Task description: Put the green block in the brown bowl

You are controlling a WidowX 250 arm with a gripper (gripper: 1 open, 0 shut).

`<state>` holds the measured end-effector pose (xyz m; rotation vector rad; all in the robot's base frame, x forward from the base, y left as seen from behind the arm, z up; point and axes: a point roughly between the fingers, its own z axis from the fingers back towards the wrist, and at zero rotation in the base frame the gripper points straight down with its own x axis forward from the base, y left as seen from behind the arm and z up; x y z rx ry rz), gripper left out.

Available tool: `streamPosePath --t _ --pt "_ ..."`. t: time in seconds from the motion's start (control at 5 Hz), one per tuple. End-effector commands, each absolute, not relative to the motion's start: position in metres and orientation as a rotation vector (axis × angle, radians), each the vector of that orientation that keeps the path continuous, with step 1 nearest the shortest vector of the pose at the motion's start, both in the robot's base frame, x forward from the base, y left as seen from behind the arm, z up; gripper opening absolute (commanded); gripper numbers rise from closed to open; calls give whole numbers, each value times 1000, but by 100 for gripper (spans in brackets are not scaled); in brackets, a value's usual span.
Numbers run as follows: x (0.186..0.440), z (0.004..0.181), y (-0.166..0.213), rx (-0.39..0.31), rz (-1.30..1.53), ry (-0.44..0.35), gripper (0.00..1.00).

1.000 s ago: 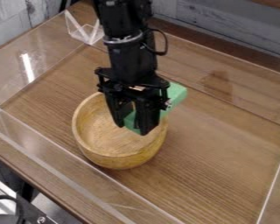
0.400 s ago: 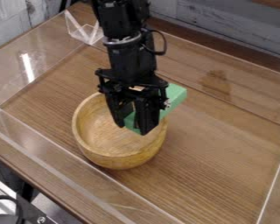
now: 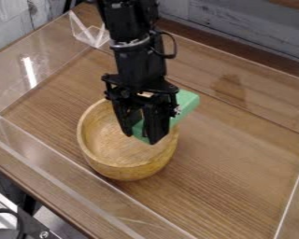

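Observation:
The brown bowl, round and light wooden, sits on the table at centre-left. My black gripper points steeply down into the bowl's right half. It is shut on the green block, a bright green flat bar. The block stands tilted, its upper end sticking up and right over the bowl's rim, its lower end between the fingers inside the bowl. Whether that lower end touches the bowl's floor is hidden by the fingers.
The wooden table is ringed by low clear plastic walls. A crumpled clear plastic piece lies at the back left behind the arm. A grey plank wall runs along the back.

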<state>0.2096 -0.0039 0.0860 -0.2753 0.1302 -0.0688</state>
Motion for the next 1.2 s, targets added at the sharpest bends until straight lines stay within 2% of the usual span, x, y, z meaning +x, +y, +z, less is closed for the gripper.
streamPosePath --t 0.0,1.0 --pt "221 97 0 -276 -70 80 0" --pt "224 94 1 -300 -85 94 0"
